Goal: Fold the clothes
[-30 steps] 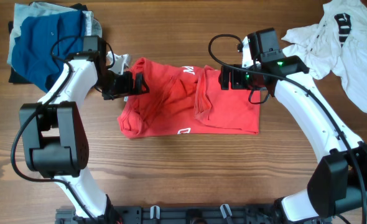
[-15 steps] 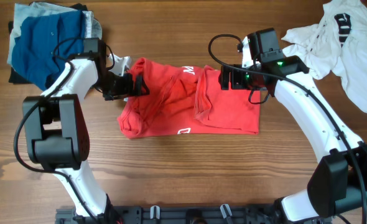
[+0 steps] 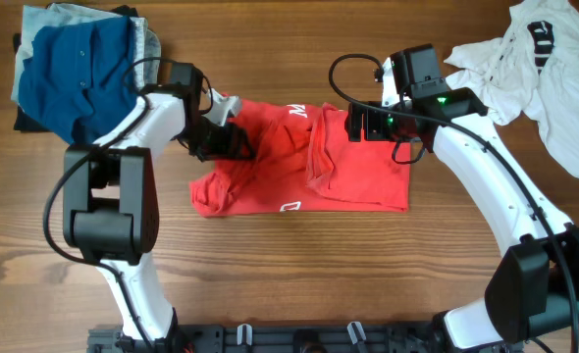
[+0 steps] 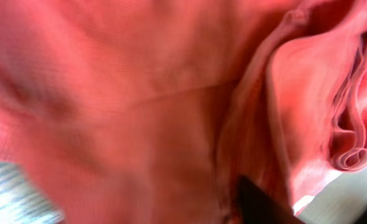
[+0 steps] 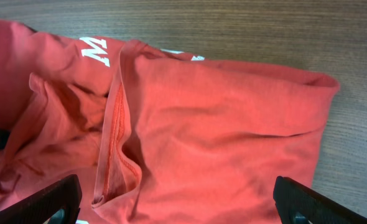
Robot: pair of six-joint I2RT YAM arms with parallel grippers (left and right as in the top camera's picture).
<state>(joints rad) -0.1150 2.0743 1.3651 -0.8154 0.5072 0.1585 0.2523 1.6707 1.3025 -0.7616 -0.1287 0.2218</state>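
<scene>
A crumpled red shirt (image 3: 299, 167) lies mid-table, partly folded, with white print near its top edge. My left gripper (image 3: 233, 140) is pressed into the shirt's upper left part. The left wrist view is blurred and filled with red cloth (image 4: 140, 93); only one dark finger (image 4: 258, 202) shows, so the jaws' stand is unclear. My right gripper (image 3: 360, 123) hovers over the shirt's upper right part (image 5: 221, 124). It (image 5: 180, 208) is open, its fingertips wide apart and clear of the cloth.
A pile of blue and grey clothes (image 3: 74, 69) sits at the back left corner. A rumpled white shirt (image 3: 545, 69) lies at the back right. Bare wooden table (image 3: 299, 265) runs along the front.
My left gripper has moved right, from the shirt's left edge onto the cloth, bunching that edge inward. The right arm has not moved.
</scene>
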